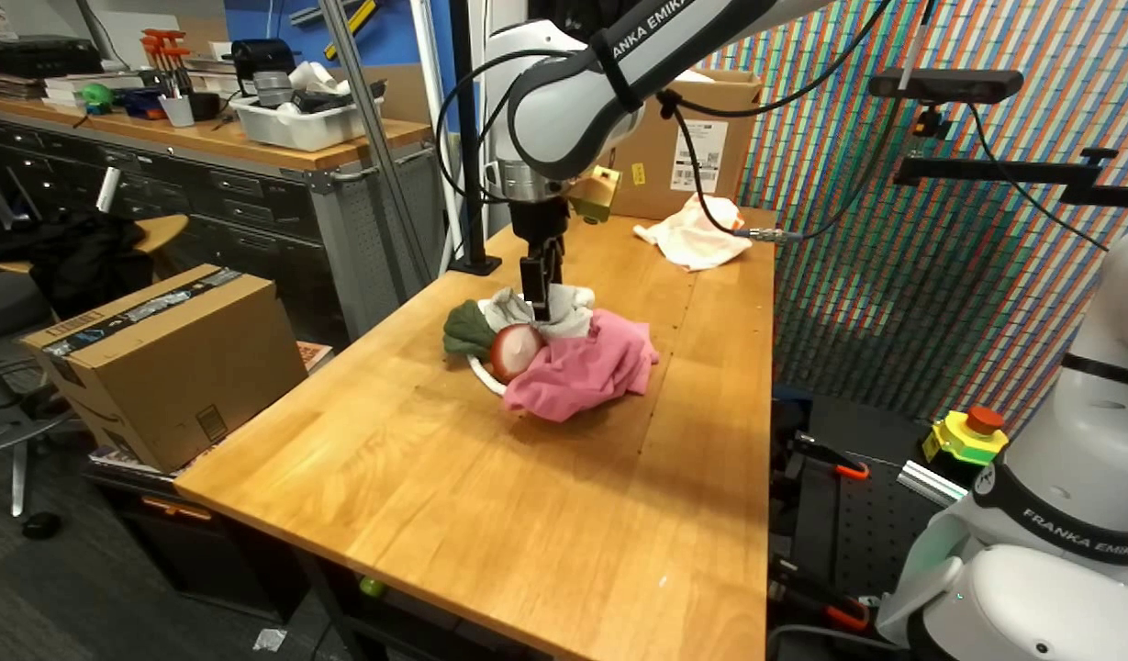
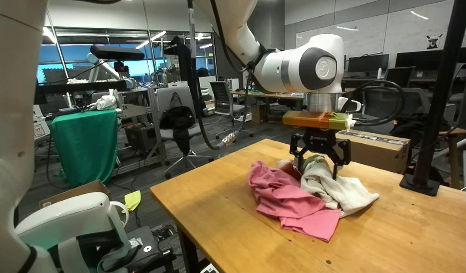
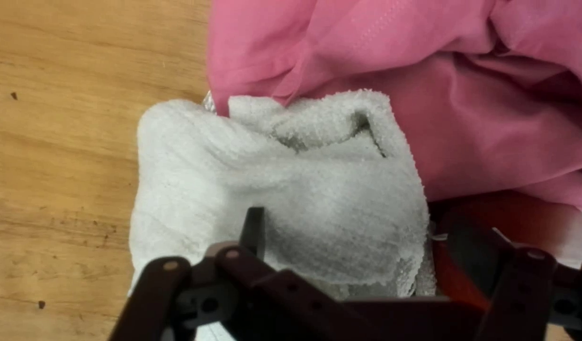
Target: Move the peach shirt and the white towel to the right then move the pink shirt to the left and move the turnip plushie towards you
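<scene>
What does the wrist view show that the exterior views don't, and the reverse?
Only the wrist view: a row of stitching on the pink shirt and a dark gap in the white towel.
Only the exterior views: the robot arm and, in an exterior view, the peach shirt.
Shared: the pink shirt, the white towel, the turnip plushie (only partly visible from the wrist), the table and the open gripper.

wooden table (image 1: 417,496), dark floor (image 1: 31,606), grey wheeled chair (image 2: 220,93), blue-tinted windows (image 2: 133,68), pale wall (image 2: 316,15), black drawer cabinet (image 1: 242,216), bright light strips (image 2: 151,40)
</scene>
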You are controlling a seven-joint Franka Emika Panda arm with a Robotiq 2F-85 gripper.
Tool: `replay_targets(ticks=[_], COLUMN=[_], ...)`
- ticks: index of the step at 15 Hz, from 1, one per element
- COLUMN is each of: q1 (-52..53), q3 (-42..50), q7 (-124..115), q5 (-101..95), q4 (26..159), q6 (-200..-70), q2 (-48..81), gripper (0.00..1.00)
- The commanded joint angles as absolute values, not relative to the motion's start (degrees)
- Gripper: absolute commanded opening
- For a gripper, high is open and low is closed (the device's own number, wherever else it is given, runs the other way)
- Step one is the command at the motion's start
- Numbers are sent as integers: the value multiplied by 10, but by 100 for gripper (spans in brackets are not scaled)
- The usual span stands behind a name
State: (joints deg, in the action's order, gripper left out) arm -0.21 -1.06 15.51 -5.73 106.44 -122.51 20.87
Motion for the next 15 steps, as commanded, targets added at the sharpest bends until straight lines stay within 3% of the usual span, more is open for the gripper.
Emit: replay_targets(ticks=[1, 7, 9, 12, 15], q1=[-6, -9, -9, -4, -2], q3=[-10, -9, -8, -4, 1], q7=[156, 155, 152, 138, 116], q5=[-63, -64, -67, -82, -104], q4=[1060, 1062, 1064, 1070, 1066], q6=[-1200, -1187, -1188, -1202, -1217], q2=[200, 199, 196, 186, 169], gripper=[68, 19, 7, 3, 6])
